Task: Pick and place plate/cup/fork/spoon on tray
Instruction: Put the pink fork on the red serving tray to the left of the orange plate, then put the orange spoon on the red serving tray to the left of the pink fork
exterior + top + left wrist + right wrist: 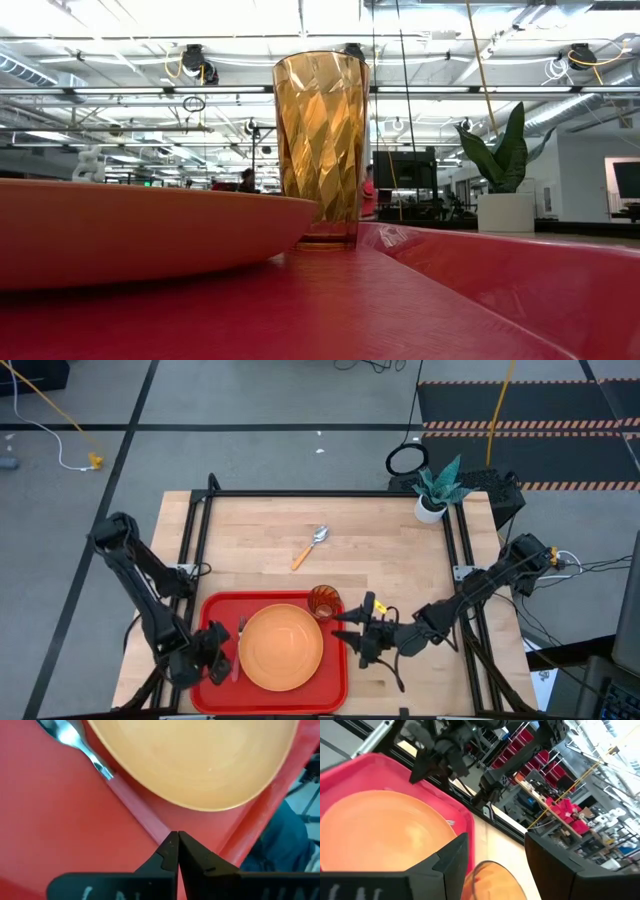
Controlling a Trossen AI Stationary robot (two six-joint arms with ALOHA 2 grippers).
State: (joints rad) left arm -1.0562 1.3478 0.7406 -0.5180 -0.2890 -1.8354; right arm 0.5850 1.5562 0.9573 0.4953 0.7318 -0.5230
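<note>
- The tray (215, 610) lies at the lower centre of the high view, on the near part of the wooden table (380, 560).
- The plate (281, 647) rests flat inside the tray, filling most of its right half; in the low view the plate (140, 235) spreads across the left of the frame.
- The cup (323, 602) stands upright in the tray's upper right corner, just beside the plate's rim; in the low view the cup (320, 145) rises at centre frame, behind the plate's edge.
- The fork (239, 650) lies in the tray along the plate's left side, tines toward the top of the high view. In the left wrist view the fork (85, 750) runs from the upper left down to the fingertips, its pink-red handle lying close along the plate (200, 760).
- The spoon (311, 546) lies on bare wood in the upper middle of the high view, well apart from the tray, bowl toward the upper right.
- The left gripper (214, 658) sits over the tray's lower left part; its fingers (170, 852) are pressed together at the end of the fork handle, and whether they pinch it I cannot tell.
- The right gripper (350, 628) hovers at the tray's right edge, just below the cup, jaws partly open and holding nothing; in the right wrist view the cup (492, 880) shows between them.
- A small potted plant (436, 490) stands at the table's upper right corner.
</note>
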